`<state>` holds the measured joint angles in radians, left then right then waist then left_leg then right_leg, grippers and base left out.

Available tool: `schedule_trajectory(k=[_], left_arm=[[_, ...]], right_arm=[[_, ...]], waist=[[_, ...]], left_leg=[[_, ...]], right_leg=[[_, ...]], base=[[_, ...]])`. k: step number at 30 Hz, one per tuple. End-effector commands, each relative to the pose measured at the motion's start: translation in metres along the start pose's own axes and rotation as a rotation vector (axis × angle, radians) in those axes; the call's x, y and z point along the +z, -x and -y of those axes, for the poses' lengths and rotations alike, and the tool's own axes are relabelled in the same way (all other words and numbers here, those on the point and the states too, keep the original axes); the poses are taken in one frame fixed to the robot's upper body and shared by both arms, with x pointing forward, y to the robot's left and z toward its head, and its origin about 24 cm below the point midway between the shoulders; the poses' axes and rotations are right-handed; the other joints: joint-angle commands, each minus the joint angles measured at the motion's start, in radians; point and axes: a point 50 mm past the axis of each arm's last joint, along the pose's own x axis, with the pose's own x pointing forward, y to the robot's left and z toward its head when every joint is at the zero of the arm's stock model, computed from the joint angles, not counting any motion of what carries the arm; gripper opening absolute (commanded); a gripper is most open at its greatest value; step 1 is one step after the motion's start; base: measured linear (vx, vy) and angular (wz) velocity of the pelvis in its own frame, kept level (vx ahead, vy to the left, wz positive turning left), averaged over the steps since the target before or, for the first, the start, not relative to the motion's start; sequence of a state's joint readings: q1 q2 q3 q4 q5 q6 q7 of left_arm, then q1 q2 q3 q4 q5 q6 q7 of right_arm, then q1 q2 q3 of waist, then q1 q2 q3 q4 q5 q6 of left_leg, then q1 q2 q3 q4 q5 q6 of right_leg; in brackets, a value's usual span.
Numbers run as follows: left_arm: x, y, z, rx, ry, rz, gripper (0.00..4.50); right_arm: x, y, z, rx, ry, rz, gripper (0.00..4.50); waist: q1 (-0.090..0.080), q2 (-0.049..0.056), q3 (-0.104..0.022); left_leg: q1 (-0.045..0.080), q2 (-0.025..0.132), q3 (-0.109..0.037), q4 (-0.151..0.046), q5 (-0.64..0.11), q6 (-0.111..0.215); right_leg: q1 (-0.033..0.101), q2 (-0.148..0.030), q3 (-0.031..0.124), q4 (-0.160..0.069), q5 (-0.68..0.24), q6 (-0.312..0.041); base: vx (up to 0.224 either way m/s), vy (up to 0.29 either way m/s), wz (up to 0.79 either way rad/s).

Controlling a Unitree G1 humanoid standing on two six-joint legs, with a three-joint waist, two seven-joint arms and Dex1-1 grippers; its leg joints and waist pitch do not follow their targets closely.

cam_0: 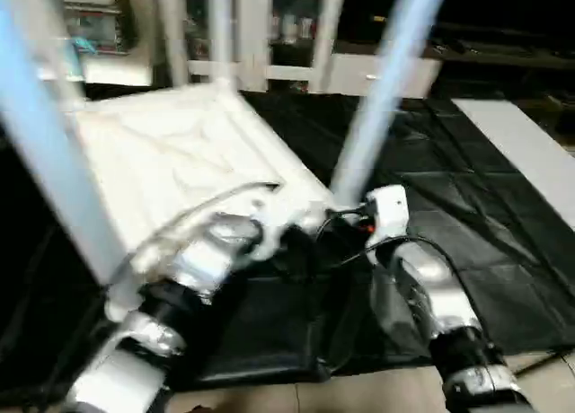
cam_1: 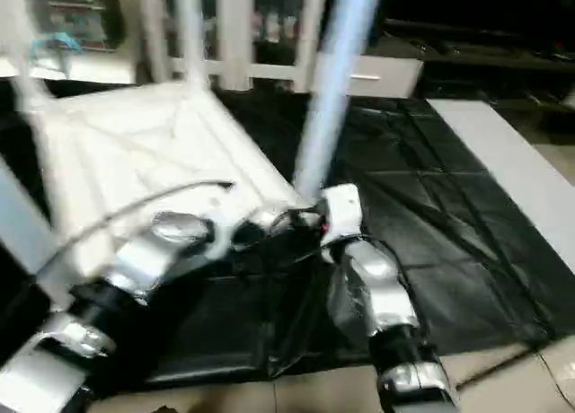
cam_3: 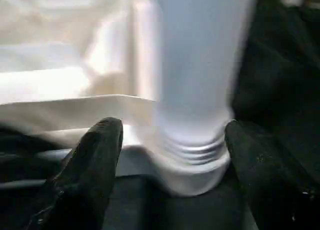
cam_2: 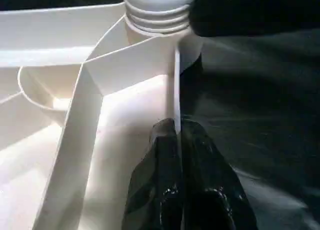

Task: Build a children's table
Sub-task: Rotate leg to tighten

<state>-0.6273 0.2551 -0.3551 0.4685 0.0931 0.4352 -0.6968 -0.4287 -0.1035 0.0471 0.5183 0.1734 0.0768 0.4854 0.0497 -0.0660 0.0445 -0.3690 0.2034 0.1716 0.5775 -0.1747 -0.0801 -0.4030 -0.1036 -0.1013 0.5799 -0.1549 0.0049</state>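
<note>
1. The left gripper (cam_2: 177,135) has its two black fingers pressed together on the thin white edge wall of the table top (cam_0: 180,162), pinching that rim just beside the near corner socket (cam_2: 160,40)
2. The right gripper (cam_3: 170,140) stands spread, one black finger (cam_3: 95,160) on each side of the threaded base of a leg (cam_3: 200,65); whether the pads touch the tube is hard to tell, since a gap shows only on the left side
3. In the head views both grippers are largely hidden behind the silver forearms and a white wrist housing (cam_0: 388,206) at that same corner, and motion blur softens the outlines there
4. The leg (cam_0: 386,81) at the near corner socket rises from it, its long axis running upward and tilted slightly away to the right; its upper end is cut off by the picture edge
5. A second leg (cam_0: 45,135) crosses the near left of the top, also steep, cut off at the top edge and blurred
6. The table top lies upside down, ribbed underside up, tilted so its near corner sits toward the robot; it is white plastic with raised diagonal ribs
7. It rests on a black sheet (cam_0: 467,233) spread over the floor, with white cabinets (cam_0: 287,36) beyond its far edge
</note>
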Motion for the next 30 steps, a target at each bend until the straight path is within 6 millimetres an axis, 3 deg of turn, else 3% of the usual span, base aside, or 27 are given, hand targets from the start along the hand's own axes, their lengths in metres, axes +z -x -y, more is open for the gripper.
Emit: schedule_trajectory(k=[1, 2, 5, 6, 7, 10, 11, 13, 16, 19, 20, 22, 24, 30], left_arm=[[-0.013, 0.003, 0.007, -0.061, -0.019, -0.039, 0.00], [-0.015, 0.008, 0.010, -0.117, -0.032, -0.035, 0.00], [-0.020, 0.014, 0.012, -0.167, -0.035, -0.045, 0.00], [-0.021, 0.019, 0.015, -0.228, -0.071, -0.034, 0.00], [-0.021, 0.019, 0.015, -0.232, -0.074, -0.033, 0.00], [-0.024, 0.036, 0.031, -0.487, -0.119, 0.005, 0.00], [-0.024, 0.037, 0.031, -0.490, -0.119, 0.005, 0.00], [-0.024, 0.041, 0.031, -0.512, -0.123, -0.004, 0.00], [-0.024, 0.045, 0.035, -0.563, -0.118, -0.010, 0.00], [-0.024, 0.045, 0.037, -0.571, -0.117, -0.005, 0.00], [-0.023, 0.046, 0.037, -0.575, -0.118, -0.005, 0.00], [-0.023, 0.046, 0.038, -0.580, -0.117, -0.003, 0.00], [-0.023, 0.046, 0.039, -0.583, -0.116, -0.003, 0.00], [-0.024, 0.046, 0.038, -0.581, -0.114, -0.013, 0.00]], right_arm=[[0.014, 0.008, 0.014, -0.001, 0.028, 0.031, 3.87], [0.017, 0.014, 0.020, 0.030, 0.049, 0.017, 3.94], [0.020, 0.021, 0.024, 0.112, 0.075, -0.016, 4.19], [0.021, 0.026, 0.025, 0.185, 0.084, -0.035, 4.29], [0.022, 0.026, 0.025, 0.190, 0.085, -0.036, 4.36], [0.022, 0.045, 0.023, 0.444, 0.162, -0.133, 4.47], [0.022, 0.045, 0.023, 0.448, 0.163, -0.134, 4.47], [0.021, 0.052, 0.021, 0.543, 0.173, -0.178, 4.47], [0.019, 0.058, 0.016, 0.684, 0.174, -0.232, 4.47], [0.017, 0.057, 0.014, 0.733, 0.178, -0.246, 4.47], [0.017, 0.057, 0.014, 0.743, 0.178, -0.249, 4.47], [0.015, 0.055, 0.013, 0.755, 0.180, -0.258, 4.47], [0.014, 0.054, 0.012, 0.772, 0.180, -0.269, 4.47], [0.008, 0.053, 0.012, 0.799, 0.228, -0.330, 4.01]], waist=[[0.007, 0.002, -0.058], [0.010, -0.002, -0.059], [0.017, 0.001, -0.061], [0.019, 0.001, -0.062], [0.020, 0.000, -0.065], [0.026, -0.005, -0.068], [0.032, -0.004, -0.063], [0.043, -0.003, -0.059], [0.052, -0.007, -0.055], [0.055, -0.007, -0.051], [0.055, -0.013, -0.051], [0.054, -0.013, -0.053], [0.055, -0.010, -0.054], [0.051, -0.014, -0.058]], left_leg=[[-0.003, 0.032, -0.015, -0.084, -0.303, -0.007], [0.008, 0.035, -0.010, -0.080, -0.293, -0.007], [0.011, 0.031, 0.003, -0.071, -0.215, 0.019], [0.014, 0.031, 0.004, -0.069, -0.204, 0.023], [0.009, 0.029, 0.004, -0.067, -0.173, 0.037], [0.009, 0.030, 0.005, -0.062, -0.120, 0.067], [0.014, 0.031, 0.009, -0.062, -0.121, 0.075], [0.021, 0.033, 0.012, -0.063, -0.152, 0.069], [0.021, 0.037, 0.009, -0.068, -0.208, 0.039], [0.024, 0.038, 0.007, -0.072, -0.267, 0.009], [0.021, 0.036, 0.005, -0.072, -0.278, 0.003], [0.019, 0.035, 0.002, -0.073, -0.279, -0.003], [0.021, 0.036, 0.002, -0.073, -0.271, -0.009], [0.017, 0.033, 0.004, -0.069, -0.238, -0.004]], right_leg=[[0.045, -0.058, 0.045, -0.076, -0.422, -0.095], [0.037, -0.053, 0.049, -0.073, -0.369, -0.122], [0.040, -0.042, 0.056, -0.050, -0.197, -0.191], [0.040, -0.042, 0.057, -0.048, -0.179, -0.200], [0.048, -0.041, 0.057, -0.041, -0.135, -0.212], [0.054, -0.041, 0.056, -0.029, -0.071, -0.237], [0.048, -0.041, 0.058, -0.031, -0.075, -0.245], [0.043, -0.040, 0.059, -0.034, -0.124, -0.243], [0.042, -0.045, 0.061, -0.041, -0.216, -0.220], [0.035, -0.045, 0.063, -0.050, -0.293, -0.198], [0.037, -0.045, 0.064, -0.051, -0.318, -0.188], [0.038, -0.046, 0.063, -0.051, -0.343, -0.173], [0.036, -0.045, 0.064, -0.051, -0.320, -0.176], [0.041, -0.042, 0.064, -0.042, -0.255, -0.193]], base=[[0.000, 0.000, 0.00], [0.059, -0.018, -0.01], [0.073, -0.013, 0.05], [0.063, -0.013, 0.02], [0.063, -0.013, 0.02], [0.000, 0.000, 0.00], [0.000, 0.000, 0.00], [0.000, 0.000, 0.00], [0.000, 0.000, 0.00], [0.000, 0.000, 0.00], [0.000, 0.000, 0.00], [0.000, 0.000, 0.00], [0.000, 0.000, 0.00], [0.000, 0.000, 0.00]])
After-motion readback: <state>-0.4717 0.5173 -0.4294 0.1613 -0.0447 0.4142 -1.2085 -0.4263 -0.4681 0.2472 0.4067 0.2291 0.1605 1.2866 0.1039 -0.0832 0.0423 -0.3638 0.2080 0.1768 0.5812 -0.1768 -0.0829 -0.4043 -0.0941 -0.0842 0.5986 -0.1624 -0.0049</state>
